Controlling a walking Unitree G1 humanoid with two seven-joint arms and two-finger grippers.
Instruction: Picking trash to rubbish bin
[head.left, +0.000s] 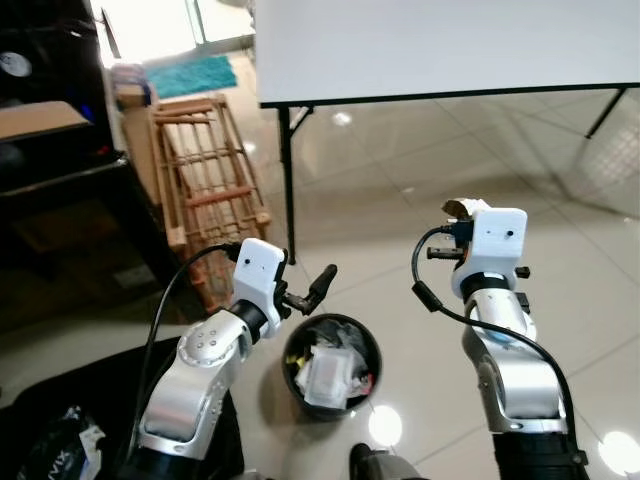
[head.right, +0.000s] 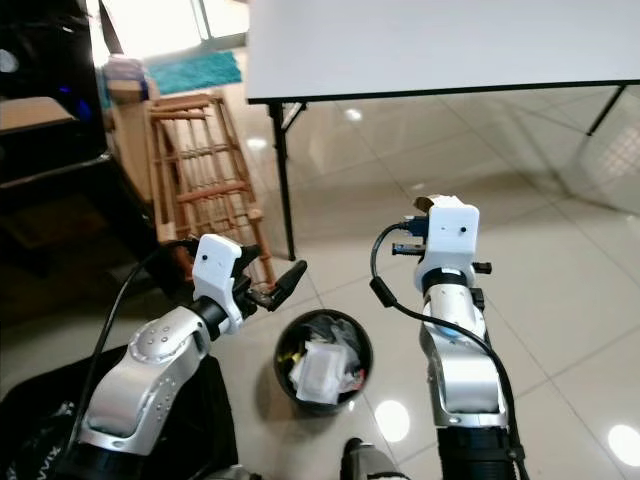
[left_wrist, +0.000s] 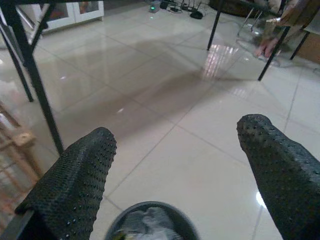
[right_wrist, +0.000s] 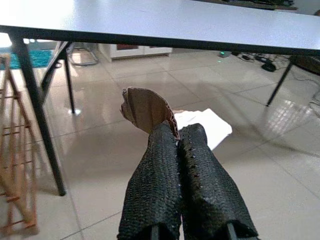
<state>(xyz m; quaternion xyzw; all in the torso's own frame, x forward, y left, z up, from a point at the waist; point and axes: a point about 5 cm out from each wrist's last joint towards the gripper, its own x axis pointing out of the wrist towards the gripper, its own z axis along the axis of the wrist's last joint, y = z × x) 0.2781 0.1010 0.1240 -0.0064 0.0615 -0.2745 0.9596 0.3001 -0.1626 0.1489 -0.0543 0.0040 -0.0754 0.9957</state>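
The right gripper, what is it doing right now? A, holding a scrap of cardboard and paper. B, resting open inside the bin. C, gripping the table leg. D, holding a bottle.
A: the right gripper has its jaws shut on a scrap of cardboard and paper, raised above the floor.

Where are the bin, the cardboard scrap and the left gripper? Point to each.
bin (head.left: 368, 345): left eye view, on its black rim.
cardboard scrap (right_wrist: 145, 110): right wrist view, on its brown face above the shut fingers.
left gripper (left_wrist: 175, 175): left wrist view, midway between its open fingertips.
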